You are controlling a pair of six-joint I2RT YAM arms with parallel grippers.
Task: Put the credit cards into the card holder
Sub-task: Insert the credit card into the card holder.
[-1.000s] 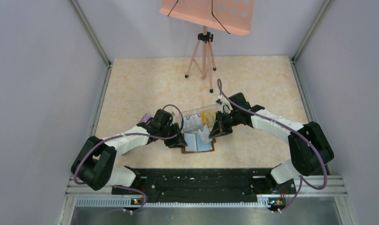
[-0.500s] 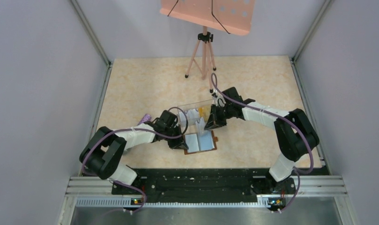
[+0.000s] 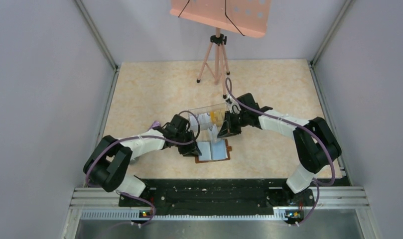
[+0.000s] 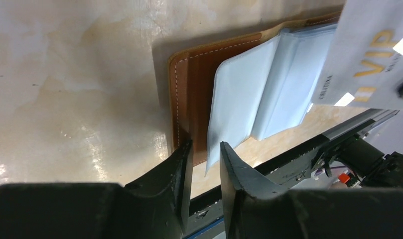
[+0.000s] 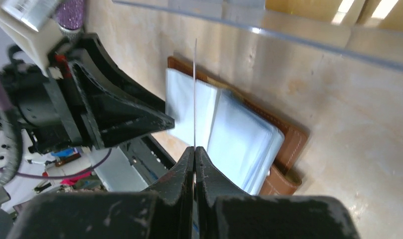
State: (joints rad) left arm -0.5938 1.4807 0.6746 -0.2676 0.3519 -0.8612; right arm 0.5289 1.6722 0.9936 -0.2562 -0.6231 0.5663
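Observation:
The card holder (image 3: pixel 212 151), a brown leather wallet, lies open on the table with its clear pockets (image 4: pixel 249 94) facing up. In the right wrist view its leather rim (image 5: pixel 295 144) and snap tab show. My right gripper (image 3: pixel 220 130) is shut on a whitish credit card (image 3: pixel 213 133) printed "VIP" (image 4: pixel 368 55). It holds the card on edge (image 5: pixel 195 89) just above the pockets. My left gripper (image 4: pixel 205 149) is open by a narrow gap. Its tips sit at the wallet's left edge, and a pocket corner lies between them.
A clear plastic box (image 3: pixel 205 115) stands just behind the wallet, holding more whitish cards and an orange-yellow set (image 3: pixel 217 117). A pink tripod (image 3: pixel 217 55) stands at the back. A small purple object (image 3: pixel 155 124) lies by the left arm. The black base rail (image 3: pixel 214 191) runs close in front.
My right gripper has moved left and a little farther back with the card, now over the wallet's far edge. My left gripper has shifted slightly right toward the wallet.

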